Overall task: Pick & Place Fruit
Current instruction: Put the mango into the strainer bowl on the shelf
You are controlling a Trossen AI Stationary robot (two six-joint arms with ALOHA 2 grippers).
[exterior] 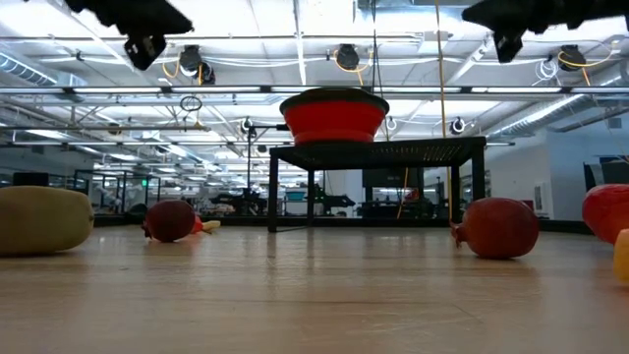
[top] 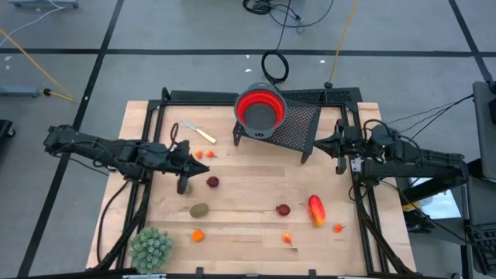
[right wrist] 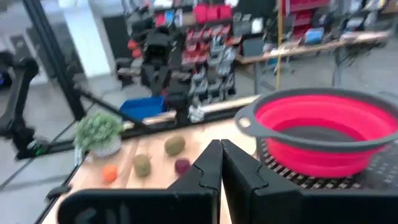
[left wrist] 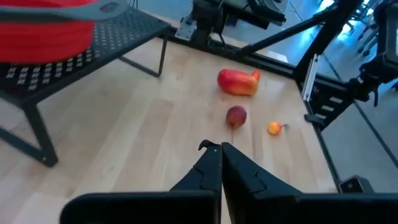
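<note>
We read this as the opening of a pick: every fruit lies loose on the pale wooden table point(top: 256, 182) and nothing is in the red collapsible bowl point(top: 260, 110), which sits on a black perforated metal stand point(top: 298, 126) at the upper middle of the high view.

To do the step well, we would spread the left gripper point(top: 183, 184) first, since its fingers are pressed together with nothing between them. The dark red round fruit point(top: 212, 182) just to its right looks like the nearest target. We would come down over it with the fingers straddling it, then close gently, because a round toy will likely roll if nudged from one side.

The brown kiwi-like oval point(top: 200, 209) lies lower, left of centre. A second dark red round fruit point(top: 284, 209) and the longer red-orange fruit point(top: 316, 209) lie lower right, with tiny orange pieces point(top: 198, 235) along the bottom. The pale green spiky plant ball point(top: 151, 246) and the yellow-handled knife point(top: 200, 132) we would leave alone.

The left arm reaches in from the left edge, stretched nearly level, its wrist raised above the table. The right gripper point(top: 341, 153) waits at the right edge near the stand, closed and empty.
</note>
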